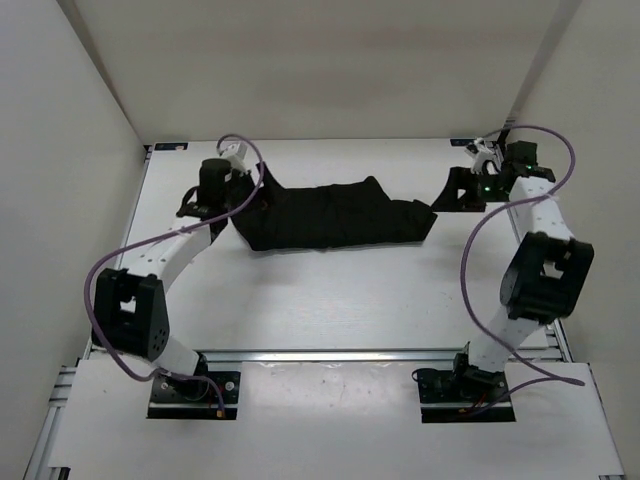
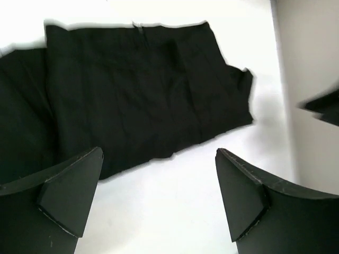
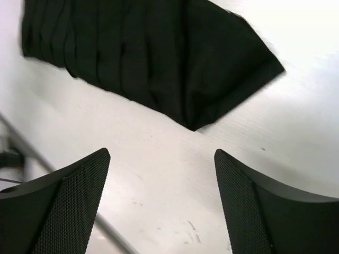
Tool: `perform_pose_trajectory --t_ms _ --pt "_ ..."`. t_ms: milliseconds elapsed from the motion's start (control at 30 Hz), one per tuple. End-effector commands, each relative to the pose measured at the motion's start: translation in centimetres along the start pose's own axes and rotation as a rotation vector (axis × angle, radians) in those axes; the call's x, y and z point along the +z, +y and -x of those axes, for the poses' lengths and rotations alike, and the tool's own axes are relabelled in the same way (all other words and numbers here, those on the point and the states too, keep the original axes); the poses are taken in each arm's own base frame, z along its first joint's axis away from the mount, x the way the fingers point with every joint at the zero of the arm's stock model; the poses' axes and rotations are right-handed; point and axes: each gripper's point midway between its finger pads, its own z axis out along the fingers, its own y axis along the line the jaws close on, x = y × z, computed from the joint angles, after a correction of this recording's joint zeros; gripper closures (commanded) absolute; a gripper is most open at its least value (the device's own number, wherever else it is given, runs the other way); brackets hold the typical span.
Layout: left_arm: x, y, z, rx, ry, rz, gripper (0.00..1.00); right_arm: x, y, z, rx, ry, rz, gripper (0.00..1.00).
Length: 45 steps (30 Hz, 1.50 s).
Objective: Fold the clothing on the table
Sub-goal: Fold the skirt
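Top external view, left to right. At the left, the left gripper is hovering at the left end of the clothing, and a purple cable is looping along its white arm. The clothing, a black garment, is lying in a long band across the far half of the white bench. Its long axis is running left to right and its right end is tapering to a point. At the right, the right gripper is sitting just beside that pointed end, apart from it as far as this view shows.

Left wrist view. The left gripper is holding its fingers wide apart and is gripping nothing; bare bench is showing between them. The clothing is lying flat beyond the fingertips, its near edge passing behind the left-hand finger. Whether that finger is touching the cloth cannot be told.

Right wrist view. The right gripper is likewise holding its fingers spread wide, with only bare bench showing between them. The pleated clothing is lying ahead of the fingertips, one corner pointing toward the gap without reaching it. A grey rail is running diagonally at the lower left.
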Motion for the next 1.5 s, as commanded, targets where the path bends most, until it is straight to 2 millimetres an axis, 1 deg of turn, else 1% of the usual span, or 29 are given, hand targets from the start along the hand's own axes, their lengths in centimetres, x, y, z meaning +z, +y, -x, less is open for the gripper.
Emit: perform_pose_trajectory --t_ms 0,67,100,133,167,200,233,267,333,400,433,467,500,533,567,600,633,667,700,767,800,867,900,967,1033,1133,1267,1433,1467 --pt "1.6 -0.3 2.2 0.267 0.008 0.124 0.01 0.7 3.0 1.8 -0.469 -0.055 -0.129 0.14" --pt "3.0 0.8 2.9 0.299 0.044 0.186 0.01 1.8 4.5 2.8 -0.555 -0.059 -0.131 0.13" --pt "3.9 1.5 3.2 0.289 0.068 0.195 0.02 3.2 5.1 2.7 -0.575 -0.034 -0.125 0.12" --pt "4.3 1.9 3.3 0.285 0.074 0.199 0.01 3.7 4.6 3.8 -0.575 -0.029 -0.146 0.12" --pt "5.2 2.9 3.0 0.276 0.092 0.219 0.01 5.5 5.2 4.6 -0.599 0.002 -0.124 0.12" --pt "6.0 4.5 2.5 0.267 0.113 0.245 0.01 5.3 5.9 6.6 -0.61 -0.013 -0.124 0.12" --pt "6.4 4.5 2.6 0.27 0.121 0.251 0.01 7.4 4.8 6.1 -0.569 0.034 -0.093 0.13" --pt "7.2 5.8 1.6 0.279 0.149 0.289 0.01 8.4 4.1 7.6 -0.556 0.041 -0.073 0.13" --pt "8.4 7.0 1.2 0.292 0.167 0.327 0.01 9.0 2.9 10.2 -0.538 0.023 -0.06 0.13" --pt "9.1 7.5 1.3 0.295 0.166 0.344 0.01 10.6 2.1 12.6 -0.53 0.006 -0.021 0.13" --pt "10.0 7.6 1.5 0.3 0.164 0.341 0.02 9.8 2.9 14.7 -0.564 -0.034 -0.032 0.13" --pt "10.2 7.2 2.6 0.31 0.14 0.339 0.01 11.8 0.8 14.0 -0.536 -0.001 -0.039 0.11" --pt "10.7 8.1 2.1 0.307 0.161 0.354 0.01 12.2 0.1 15.0 -0.558 -0.014 -0.066 0.1" --pt "11.1 7.9 2.7 0.311 0.159 0.358 0.01 12.0 0.2 15.7 -0.585 -0.025 -0.098 0.07" --pt "11.8 7.4 3.5 0.319 0.142 0.345 0.01 13.6 -0.4 14.9 -0.593 0.006 -0.1 0.07" --pt "12.3 8.0 3.1 0.317 0.16 0.354 0.02 14.5 -1.1 14.1 -0.602 0.036 -0.116 0.07" --pt "12.8 8.0 3.5 0.314 0.156 0.349 0.01 15.1 -1.7 13.4 -0.598 0.056 -0.12 0.06" --pt "13.0 7.3 4.4 0.319 0.14 0.335 0.02 15.1 -1.6 13.3 -0.599 0.057 -0.119 0.07" --pt "13.6 7.8 4.0 0.307 0.154 0.331 0.01 15.4 -1.8 13.0 -0.589 0.059 -0.118 0.07" --pt "14.1 7.6 4.8 0.303 0.136 0.327 0.01 15.8 -2.5 13.0 -0.568 0.04 -0.107 0.07" --pt "14.2 7.9 4.8 0.298 0.135 0.333 0.01 15.4 -2.3 13.5 -0.571 0.025 -0.102 0.07" --pt "14.7 8.1 4.5 0.292 0.15 0.317 0.01 15.9 -2.0 13.2 -0.575 0.028 -0.079 0.06" --pt "15.0 7.5 4.6 0.288 0.143 0.308 0.03 16.2 -1.8 12.5 -0.575 0.048 -0.049 0.05" --pt "15.4 7.8 4.1 0.292 0.167 0.31 0.05 16.6 -1.5 11.4 -0.564 0.074 -0.002 0.05" --pt "15.5 7.7 3.7 0.304 0.169 0.309 0.05 16.8 -0.1 10.4 -0.555 0.088 0.084 0.05" --pt "15.6 7.3 3.5 0.302 0.171 0.29 0.07 17.1 0.3 10.7 -0.516 0.065 0.122 0.05" --pt "16.0 7.6 3.0 0.303 0.198 0.285 0.1 18.8 0.5 9.7 -0.549 0.097 0.109 0.05" --pt "16.4 7.7 2.4 0.302 0.206 0.285 0.12 20.6 2.5 8.8 -0.591 0.135 0.091 0.05" --pt "16.4 7.9 2.2 0.305 0.21 0.286 0.12 21.1 2.3 8.4 -0.582 0.148 0.08 0.05"
